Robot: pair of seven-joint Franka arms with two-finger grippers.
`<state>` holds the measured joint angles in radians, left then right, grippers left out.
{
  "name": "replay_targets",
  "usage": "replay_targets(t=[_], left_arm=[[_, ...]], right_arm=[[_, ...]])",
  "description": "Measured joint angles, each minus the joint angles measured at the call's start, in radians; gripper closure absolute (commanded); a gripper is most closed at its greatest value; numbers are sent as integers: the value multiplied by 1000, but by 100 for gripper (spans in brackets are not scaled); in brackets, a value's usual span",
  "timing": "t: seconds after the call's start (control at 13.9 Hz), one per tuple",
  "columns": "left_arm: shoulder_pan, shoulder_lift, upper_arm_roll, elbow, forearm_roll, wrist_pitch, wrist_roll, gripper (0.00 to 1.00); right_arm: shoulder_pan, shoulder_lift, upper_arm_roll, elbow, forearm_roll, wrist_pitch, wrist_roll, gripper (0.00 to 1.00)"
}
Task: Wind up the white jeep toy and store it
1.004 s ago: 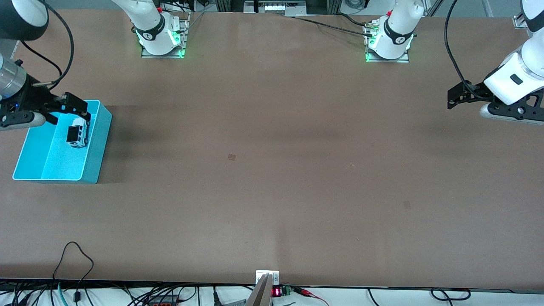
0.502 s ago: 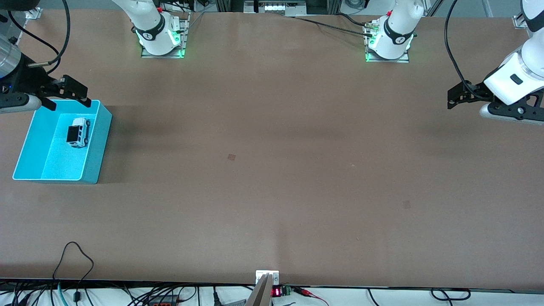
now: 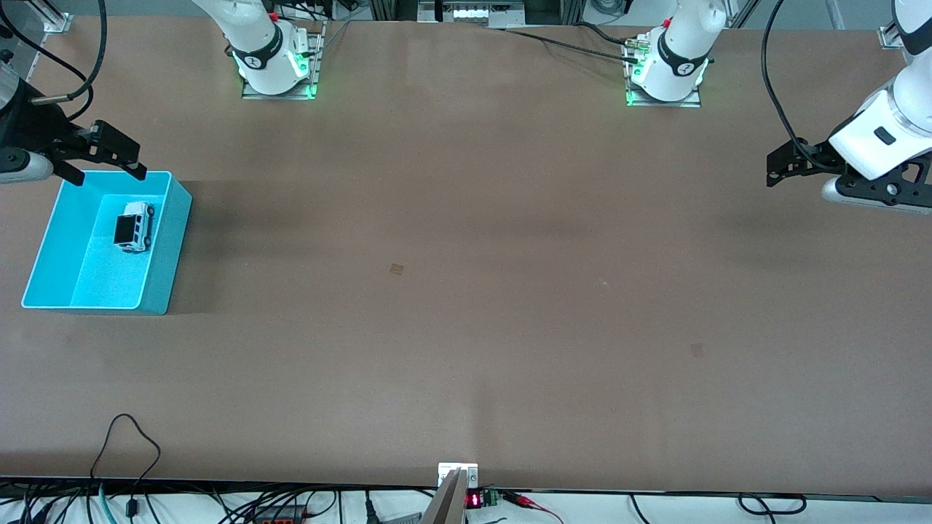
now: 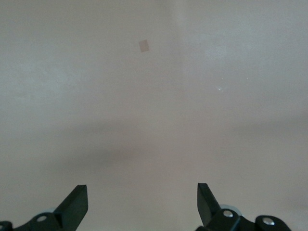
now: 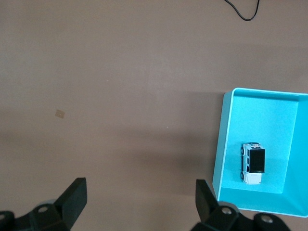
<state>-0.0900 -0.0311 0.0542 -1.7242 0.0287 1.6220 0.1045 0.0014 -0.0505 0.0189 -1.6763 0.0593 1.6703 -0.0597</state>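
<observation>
The white jeep toy [image 3: 134,226], with its black roof panel, lies inside the cyan bin [image 3: 44,243] at the right arm's end of the table. It also shows in the right wrist view [image 5: 253,163], in the bin [image 5: 222,149]. My right gripper [image 3: 109,161] is open and empty, raised over the bin's edge that lies farthest from the front camera. In the right wrist view its fingers [image 5: 74,195] stand wide apart over bare table. My left gripper [image 3: 775,169] is open and empty, and waits in the air at the left arm's end of the table.
The brown table [image 3: 466,291] carries small tape marks [image 3: 397,269]. Cables [image 3: 131,444] hang along the edge nearest the front camera. A small display unit [image 3: 473,498] sits at that edge's middle.
My right gripper has risen and drawn back a little, from already high over the bin, leaving the jeep toy lying in it. The left arm has not moved.
</observation>
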Motion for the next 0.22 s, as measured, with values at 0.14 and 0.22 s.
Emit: replay_targets(t=[0.14, 0.22], left_arm=[[1, 0, 0, 0, 0, 0, 0, 0], [1, 0, 0, 0, 0, 0, 0, 0]], right_arm=[[0, 1, 0, 0, 0, 0, 0, 0], [0, 1, 1, 2, 0, 0, 0, 0]])
